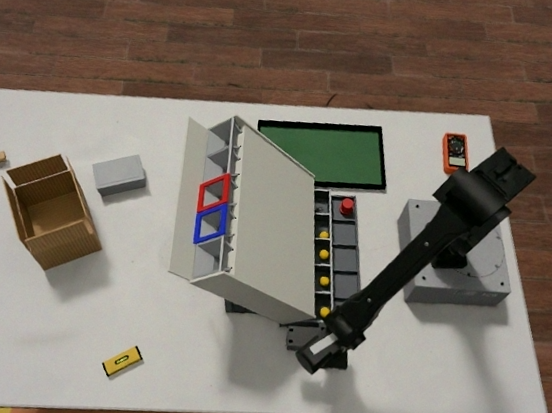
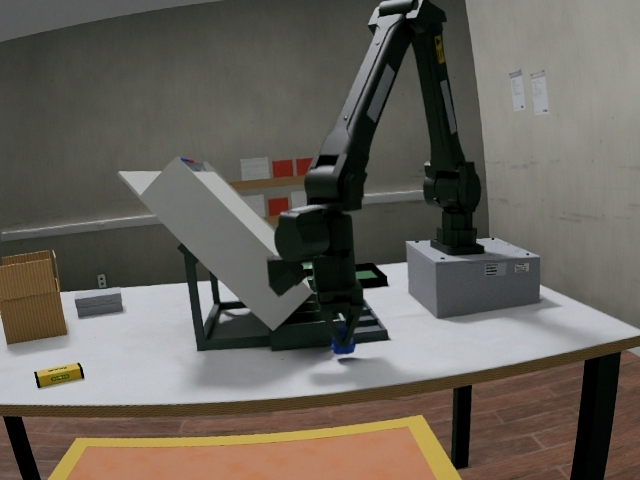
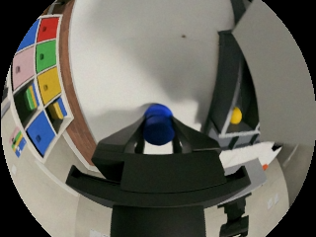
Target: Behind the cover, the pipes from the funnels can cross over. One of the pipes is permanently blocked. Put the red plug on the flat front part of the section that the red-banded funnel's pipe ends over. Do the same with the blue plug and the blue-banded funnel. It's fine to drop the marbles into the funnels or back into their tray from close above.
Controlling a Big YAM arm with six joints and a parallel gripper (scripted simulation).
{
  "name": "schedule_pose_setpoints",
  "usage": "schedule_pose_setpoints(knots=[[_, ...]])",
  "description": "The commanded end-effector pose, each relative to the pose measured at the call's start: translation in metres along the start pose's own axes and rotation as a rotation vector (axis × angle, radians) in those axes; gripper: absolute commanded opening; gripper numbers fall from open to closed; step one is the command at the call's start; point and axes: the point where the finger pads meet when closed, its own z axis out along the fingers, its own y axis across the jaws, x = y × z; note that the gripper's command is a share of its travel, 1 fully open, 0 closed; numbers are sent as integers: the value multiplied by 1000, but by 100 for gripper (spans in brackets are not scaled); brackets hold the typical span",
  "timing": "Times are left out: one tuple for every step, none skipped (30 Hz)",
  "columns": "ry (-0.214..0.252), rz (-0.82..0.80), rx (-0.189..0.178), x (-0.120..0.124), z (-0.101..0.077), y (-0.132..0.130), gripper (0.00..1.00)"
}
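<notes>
My gripper [image 2: 342,338] is shut on the blue plug [image 3: 158,122], which also shows in the side view [image 2: 342,346], just above the table at the near end of the dark section rack. From above, the arm hides the plug. The red plug [image 1: 347,205] stands on the flat front part of the far section. Several yellow marbles [image 1: 323,280] lie in the sections under the white cover [image 1: 268,229]. The red-banded funnel [image 1: 213,192] and the blue-banded funnel [image 1: 209,223] sit side by side at the top of the cover.
A green tray [image 1: 323,151] lies behind the rack. The grey arm base [image 1: 455,262] stands right of it, with an orange meter [image 1: 454,152] beyond. A cardboard box [image 1: 49,211], a grey block [image 1: 118,173] and a yellow level [image 1: 122,360] lie to the left.
</notes>
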Motion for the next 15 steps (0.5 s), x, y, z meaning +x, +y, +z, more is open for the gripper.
schedule_pose_setpoints(knots=[[-33,-10,-27,-15,-43,14,0],[-30,-10,-24,-14,-51,14,0],[-27,-11,-20,-14,-59,14,0],[-24,-12,-17,-14,-67,14,0],[-21,-12,-14,-14,-75,14,0],[-18,-13,-11,-14,-83,14,0],[-16,-14,-8,-14,-91,14,0],[-13,-14,-5,-13,-99,14,0],[-10,-15,-2,-13,-107,14,0],[-10,-15,-2,-13,-107,14,0],[-10,-15,-2,-13,-107,14,0],[-8,-14,-1,-13,-107,15,0],[-7,-14,0,-13,-107,15,0],[-5,-14,1,-14,-107,15,0],[-3,-13,3,-14,-107,15,0]])
